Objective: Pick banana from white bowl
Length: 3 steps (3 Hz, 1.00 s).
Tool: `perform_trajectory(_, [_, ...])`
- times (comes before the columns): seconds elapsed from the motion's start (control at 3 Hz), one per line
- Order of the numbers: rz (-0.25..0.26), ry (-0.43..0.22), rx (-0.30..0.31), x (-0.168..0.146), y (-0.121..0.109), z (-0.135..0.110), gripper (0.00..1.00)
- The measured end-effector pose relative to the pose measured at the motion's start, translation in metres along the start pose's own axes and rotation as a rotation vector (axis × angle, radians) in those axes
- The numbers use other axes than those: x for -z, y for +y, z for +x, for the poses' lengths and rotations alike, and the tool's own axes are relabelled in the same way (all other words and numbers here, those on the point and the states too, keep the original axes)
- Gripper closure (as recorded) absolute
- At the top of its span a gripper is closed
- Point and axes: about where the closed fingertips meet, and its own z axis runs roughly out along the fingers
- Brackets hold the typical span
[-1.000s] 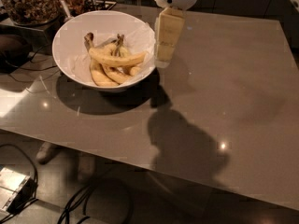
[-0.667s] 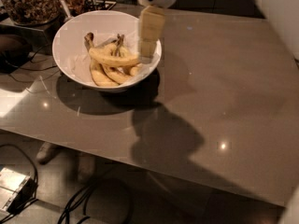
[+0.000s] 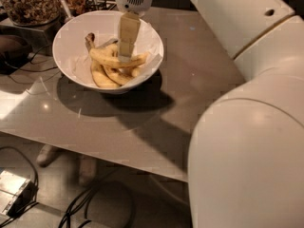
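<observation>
Across the right foreground, the robot's white arm (image 3: 247, 151) fills far more of the view than it did a second ago, when none of it showed there. Under it lies the grey worktop (image 3: 204, 80), crossed by the arm's shadow. At the far left of the worktop stands the white bowl (image 3: 71, 39), deep and flaring, with a glass jar (image 3: 26, 4) of dark bits behind it.

The tool (image 3: 124, 56) has made the move that matters. A second ago it hung outside the bowl at the right rim; now it is over the middle of the bowl and lower, though still above the rim. Its tip shows at the banana (image 3: 107, 60), though the angle leaves it unsure whether the two touch. That leaves it open, too, whether the approach is still under way or the grasp itself is the step in hand. Whether the tool is wide, narrow or already holding the fruit cannot be told from this view.

The banana lies crosswise on top of the pile in the bowl. It is long and nearly straight, pale yellow with a few brown marks, and its tapered tip points toward the right wall. Two shorter, more curved bananas (image 3: 103, 77) lie just under it.
</observation>
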Motion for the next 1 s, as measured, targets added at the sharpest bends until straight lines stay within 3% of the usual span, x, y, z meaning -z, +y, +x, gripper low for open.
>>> perform_trajectory(0.67, [-0.114,-0.051,-0.04,-0.054,-0.015,-0.012,0.13])
perform_trajectory(1.0, [-0.163,-0.069,-0.086,-0.072,-0.013,-0.001,0.23])
